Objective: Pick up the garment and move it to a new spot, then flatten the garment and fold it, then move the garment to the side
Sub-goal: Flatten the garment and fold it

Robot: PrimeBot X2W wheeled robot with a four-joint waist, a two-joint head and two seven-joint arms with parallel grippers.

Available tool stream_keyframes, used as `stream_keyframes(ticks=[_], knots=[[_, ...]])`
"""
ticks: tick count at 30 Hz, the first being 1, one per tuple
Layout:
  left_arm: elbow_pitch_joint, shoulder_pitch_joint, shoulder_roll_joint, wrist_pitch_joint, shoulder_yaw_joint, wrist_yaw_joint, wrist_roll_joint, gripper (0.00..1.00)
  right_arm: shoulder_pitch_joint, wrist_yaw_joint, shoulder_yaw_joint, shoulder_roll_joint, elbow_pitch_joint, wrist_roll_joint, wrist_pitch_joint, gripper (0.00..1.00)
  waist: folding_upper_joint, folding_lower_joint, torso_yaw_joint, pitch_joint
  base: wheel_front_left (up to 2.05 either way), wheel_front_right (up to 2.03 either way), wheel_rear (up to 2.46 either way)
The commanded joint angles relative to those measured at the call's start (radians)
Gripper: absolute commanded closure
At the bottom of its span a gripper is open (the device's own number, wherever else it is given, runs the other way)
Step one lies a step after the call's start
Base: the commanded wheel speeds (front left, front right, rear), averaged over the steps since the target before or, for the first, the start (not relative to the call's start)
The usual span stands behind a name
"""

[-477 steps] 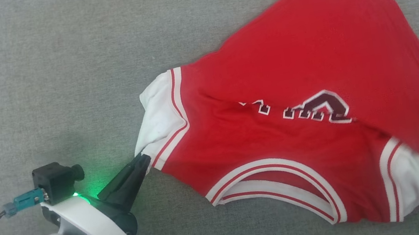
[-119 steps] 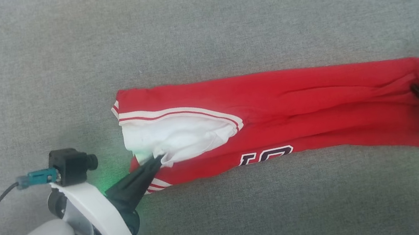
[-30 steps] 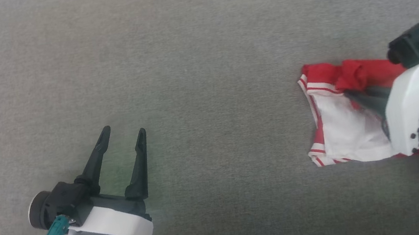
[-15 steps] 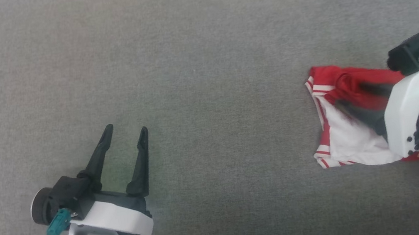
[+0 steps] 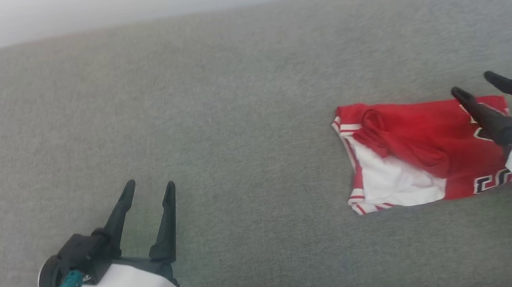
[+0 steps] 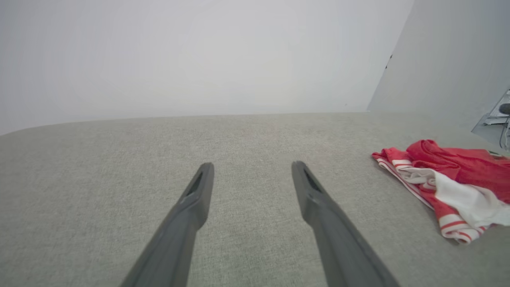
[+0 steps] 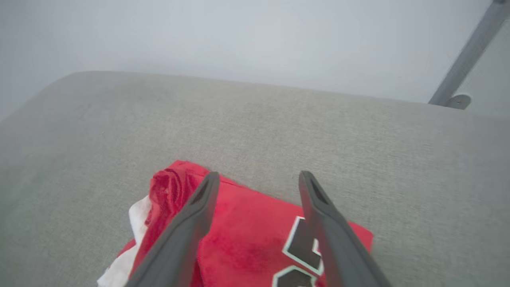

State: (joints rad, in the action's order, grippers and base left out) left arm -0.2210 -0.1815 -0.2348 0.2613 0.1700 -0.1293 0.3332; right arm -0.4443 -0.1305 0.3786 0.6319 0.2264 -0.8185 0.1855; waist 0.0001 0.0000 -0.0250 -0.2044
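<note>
Now your right tool (image 5: 471, 82) stands wide, gripping nothing, above the 3 o'clock edge of the folded garment (image 5: 416, 149), which lies at 3 o'clock on the grey bench (image 5: 247, 88). Your left tool (image 5: 150, 184), also wide, is at 8 o'clock.

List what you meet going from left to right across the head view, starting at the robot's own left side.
left gripper, open → bare grey surface → folded red shirt → right gripper, open, at the shirt's right end.
</note>
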Motion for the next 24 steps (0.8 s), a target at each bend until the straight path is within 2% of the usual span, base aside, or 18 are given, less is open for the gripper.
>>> stream_keyframes(ticks=[1, 3, 5, 11, 16, 24], knots=[[-0.011, 0.022, -0.002, 0.005, -0.003, -0.001, 0.012, 0.00, 0.016, 0.000, -0.002, -0.011, 0.032, 0.005, -0.057, 0.00, -0.0001, 0.0000, 0.028, 0.034, 0.00, 0.00, 0.00], [-0.018, 0.024, -0.002, 0.005, -0.004, -0.001, 0.016, 0.00, 0.020, 0.000, -0.003, -0.014, 0.052, 0.010, -0.098, 0.00, -0.0001, 0.0000, 0.034, 0.043, 0.00, 0.00, 0.00], [-0.037, 0.036, -0.001, 0.005, -0.010, -0.001, 0.027, 0.00, 0.036, 0.000, 0.000, -0.027, 0.113, 0.025, -0.210, 0.00, -0.0001, 0.0000, 0.050, 0.073, 0.00, 0.00, 0.00], [-0.044, 0.070, -0.001, 0.005, -0.040, -0.001, 0.040, 0.00, 0.077, 0.000, -0.009, -0.053, 0.192, 0.064, -0.390, 0.00, -0.0001, 0.0000, 0.068, 0.121, 0.00, 0.00, 0.00], [-0.020, 0.124, 0.003, 0.005, -0.081, -0.001, 0.029, 0.00, 0.130, 0.000, -0.049, -0.077, 0.197, 0.115, -0.442, 0.00, -0.0001, 0.0000, 0.069, 0.154, 0.00, 0.00, 0.00], [0.053, 0.234, 0.013, 0.005, -0.130, -0.001, 0.003, 0.00, 0.273, 0.000, -0.162, -0.126, 0.114, 0.183, -0.451, 0.00, -0.0001, 0.0000, 0.056, 0.182, 0.00, 0.00, 0.00]])
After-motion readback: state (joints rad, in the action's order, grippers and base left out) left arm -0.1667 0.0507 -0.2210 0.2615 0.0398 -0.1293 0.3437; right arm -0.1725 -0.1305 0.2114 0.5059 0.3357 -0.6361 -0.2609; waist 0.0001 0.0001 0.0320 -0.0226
